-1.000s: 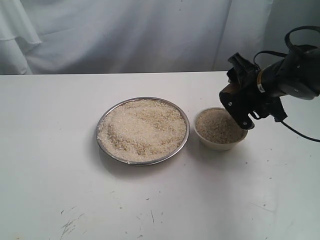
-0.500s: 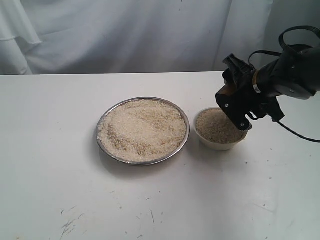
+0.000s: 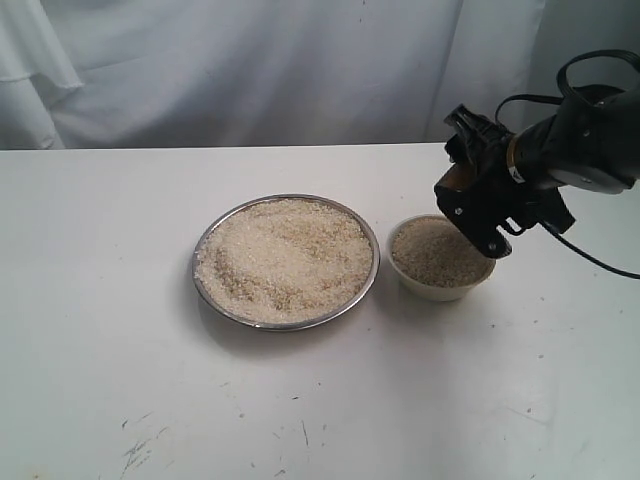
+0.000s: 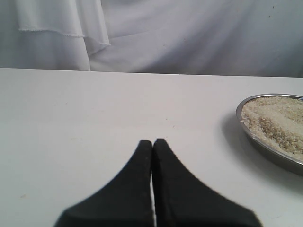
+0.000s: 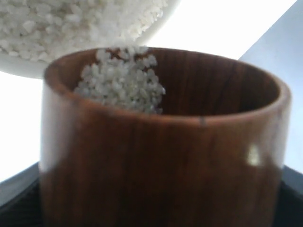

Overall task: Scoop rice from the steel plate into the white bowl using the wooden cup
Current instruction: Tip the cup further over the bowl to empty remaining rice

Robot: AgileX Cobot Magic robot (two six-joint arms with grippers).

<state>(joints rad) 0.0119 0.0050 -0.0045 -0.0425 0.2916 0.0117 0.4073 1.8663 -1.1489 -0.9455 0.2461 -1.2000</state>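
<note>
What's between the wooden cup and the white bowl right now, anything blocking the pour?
Nothing visible. The wooden cup is tilted just above the right side of the white bowl, with rice at its lip and only open air between them.

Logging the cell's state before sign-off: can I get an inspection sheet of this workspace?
Surface: white table, dark scuffs.
Job's things: steel plate heaped with rice; white bowl nearly full of rice; wooden cup tilted over the bowl, rice inside.
Clutter: nothing seen.
Grippers: right gripper holds the wooden cup; left gripper shut, empty.
Cables: black cable trails from the right arm.
Surroundings: white cloth backdrop.
</note>
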